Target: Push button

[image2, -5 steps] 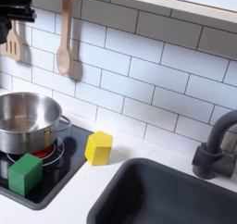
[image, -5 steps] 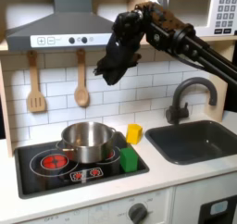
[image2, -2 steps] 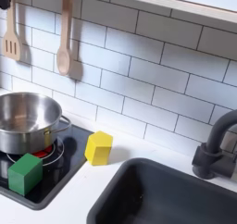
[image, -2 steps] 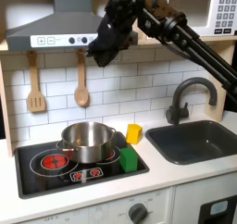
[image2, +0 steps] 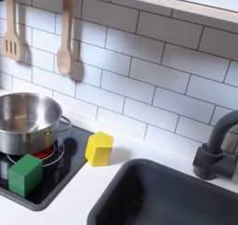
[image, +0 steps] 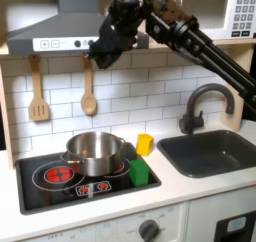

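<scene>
Reaching up to the range hood [image: 60, 26], the arm holds its pincer [image: 100, 54] right at the strip of round buttons [image: 80, 43] along the hood's lower edge. That strip is where the task's thing sits: a few dark knobs in a row, with the pincer tip at the right end of them, touching or nearly so; which one it is meant for cannot be told. The fingers look drawn close together and hold nothing, though the dark tip blurs against the hood, so how far they are parted is not certain. A closed tip would suit a poke better than spread fingers, which is probably why it is carried that way, and the arm comes in from the first exterior view's right so as to clear the pot and the hanging tools.

Below, a steel pot [image: 95, 151] stands on the black stove top [image: 40, 181], with a green block [image: 139, 171] on the stove's right edge and a yellow block [image: 145, 143] beside it on the counter [image: 180, 186]. A wooden spatula [image: 38, 91] and wooden spoon [image: 88, 86] hang on the tiled wall, out of the way. The sink [image: 210, 151] and dark tap [image: 195, 111] lie to the right. The microwave keypad [image: 243, 16] carries marks too small to read; no brand or label is legible.
</scene>
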You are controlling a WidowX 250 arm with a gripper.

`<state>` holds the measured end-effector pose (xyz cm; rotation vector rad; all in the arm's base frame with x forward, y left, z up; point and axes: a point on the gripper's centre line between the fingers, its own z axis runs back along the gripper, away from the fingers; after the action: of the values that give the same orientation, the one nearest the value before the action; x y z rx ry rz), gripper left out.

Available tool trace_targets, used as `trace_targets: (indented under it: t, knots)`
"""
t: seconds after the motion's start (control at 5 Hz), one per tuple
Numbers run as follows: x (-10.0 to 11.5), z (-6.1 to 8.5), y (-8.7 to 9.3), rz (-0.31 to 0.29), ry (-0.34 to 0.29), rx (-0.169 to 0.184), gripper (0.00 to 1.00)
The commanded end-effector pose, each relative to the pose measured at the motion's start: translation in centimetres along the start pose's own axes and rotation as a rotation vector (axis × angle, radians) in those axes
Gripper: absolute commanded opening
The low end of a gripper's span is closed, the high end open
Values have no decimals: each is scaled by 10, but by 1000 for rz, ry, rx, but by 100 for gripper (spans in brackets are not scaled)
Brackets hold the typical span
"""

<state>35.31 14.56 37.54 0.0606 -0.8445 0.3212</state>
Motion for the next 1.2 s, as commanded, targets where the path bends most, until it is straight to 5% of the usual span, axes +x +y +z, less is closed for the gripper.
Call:
trace_targets:
  t: [0.0,1.0]
  knots:
    - [10,-6,-2,-3,-53,-31,0]
    - [35,1,-1,-19,-113,-45,0]
